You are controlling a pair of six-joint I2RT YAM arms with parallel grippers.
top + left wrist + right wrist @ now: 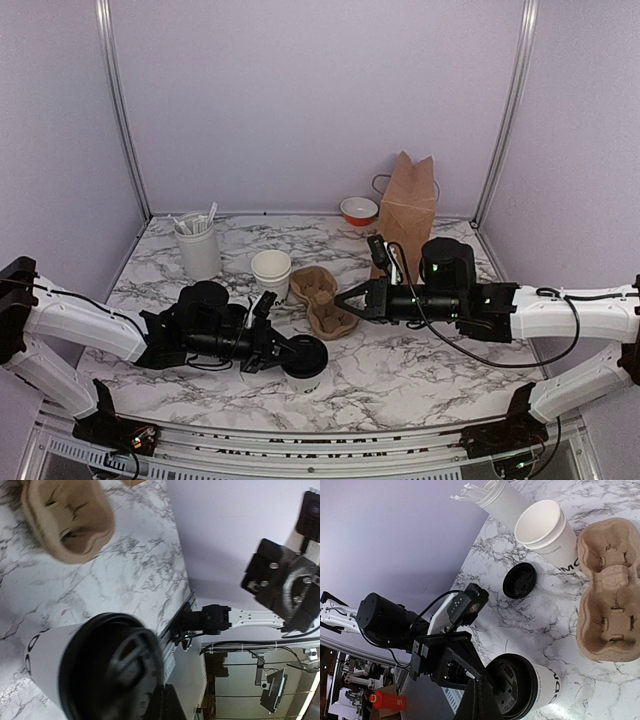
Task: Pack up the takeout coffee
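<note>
The takeout coffee (305, 362) is a white paper cup with dark lettering and a black lid. It stands upright near the table's front centre. It also shows in the left wrist view (42, 647) and the right wrist view (547, 684). My left gripper (283, 350) is shut and empty, its tips at the left edge of the lid (107, 672); its own camera shows the closed fingers (165, 700) beside the lid. My right gripper (339, 298) is shut and empty, its tip at the right edge of the brown cardboard cup carrier (322, 300).
A lidless white cup (271, 270) stands left of the carrier, and a loose black lid (519, 580) lies near it. A taller white holder of utensils (198, 250) stands at the back left. A brown paper bag (408, 205) and a red bowl (358, 210) stand at the back right.
</note>
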